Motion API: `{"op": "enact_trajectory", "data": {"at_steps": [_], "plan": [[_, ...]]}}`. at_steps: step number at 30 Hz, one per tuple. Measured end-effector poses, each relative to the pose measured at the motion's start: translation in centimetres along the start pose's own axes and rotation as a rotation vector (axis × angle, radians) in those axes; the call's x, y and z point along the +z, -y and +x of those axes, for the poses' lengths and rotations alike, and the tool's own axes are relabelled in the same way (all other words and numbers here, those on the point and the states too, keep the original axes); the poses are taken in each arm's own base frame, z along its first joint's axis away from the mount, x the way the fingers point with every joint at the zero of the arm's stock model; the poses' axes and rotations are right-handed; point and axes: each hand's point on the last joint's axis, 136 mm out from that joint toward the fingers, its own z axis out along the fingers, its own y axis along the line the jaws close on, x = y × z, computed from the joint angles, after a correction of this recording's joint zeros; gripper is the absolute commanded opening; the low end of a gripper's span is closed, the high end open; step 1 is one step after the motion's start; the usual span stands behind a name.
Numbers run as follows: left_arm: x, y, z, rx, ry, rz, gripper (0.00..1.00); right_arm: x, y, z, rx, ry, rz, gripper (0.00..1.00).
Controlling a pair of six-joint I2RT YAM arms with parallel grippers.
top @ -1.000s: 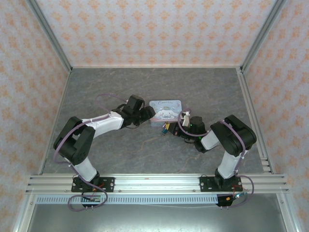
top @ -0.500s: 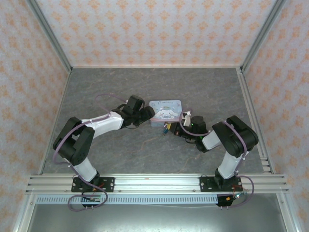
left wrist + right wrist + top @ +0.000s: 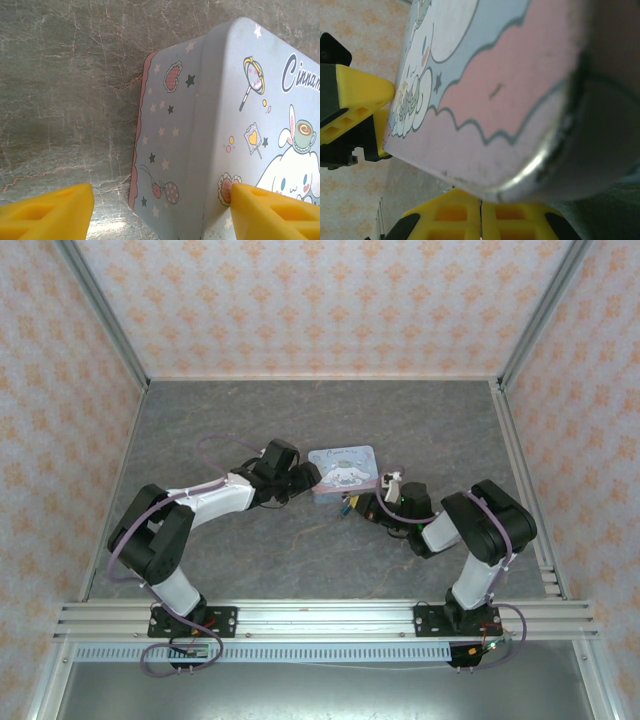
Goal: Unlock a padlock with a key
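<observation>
The tin is braced at its left wall by the left gripper, jaws apart astride it. The right gripper, jaws together, is set at the tin's near edge, where the padlock and the key are judged to lie, too small to resolve.

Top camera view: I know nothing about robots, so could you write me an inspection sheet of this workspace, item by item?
Surface: grey marbled table, no spills seen.
Job's things: padlock and key too small to tell apart; tiny coloured bits lie at the tin's near edge.
Clutter: pastel-blue cartoon tin, lid up, mid-table.
Grippers: left gripper open, yellow fingers either side of the tin's left end; right gripper has its fingers pressed together, close against the tin's near edge.
Cables: purple cables loop along both arms.
Surroundings: orange-patterned walls, aluminium frame rails.
</observation>
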Motion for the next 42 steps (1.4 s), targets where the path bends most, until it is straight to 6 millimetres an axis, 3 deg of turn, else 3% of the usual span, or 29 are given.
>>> {"op": "enact_trajectory", "data": {"at_steps": [12, 20, 30, 33, 36, 39, 42], "plan": [[-0.2, -0.3, 0.3, 0.001, 0.0, 0.001, 0.71, -2.1, 0.4, -2.2, 0.043, 0.12, 0.083, 0.06], [-0.3, -0.4, 0.3, 0.0, 0.003, 0.003, 0.71, -3.2, 0.7, -2.0, 0.034, 0.121, 0.141, 0.07], [-1.8, -1.3, 0.0, 0.01, 0.003, -0.031, 0.75, -6.7, -3.2, -2.7, -0.115, 0.092, 0.192, 0.07], [-3.1, -1.2, -0.8, 0.032, 0.041, -0.039, 0.8, -7.6, -4.9, -3.2, -0.131, 0.055, 0.217, 0.06], [-5.8, -0.2, -2.3, 0.064, 0.138, -0.008, 0.85, -8.1, -6.1, -2.9, -0.115, -0.007, 0.23, 0.06], [-9.3, 0.5, -3.8, 0.094, 0.255, 0.027, 0.89, -8.6, -5.9, -1.1, -0.055, -0.105, 0.275, 0.05], [-12.6, 0.6, -5.0, 0.119, 0.368, 0.046, 0.92, -8.8, -5.0, 2.0, 0.017, -0.232, 0.336, 0.04]]}}
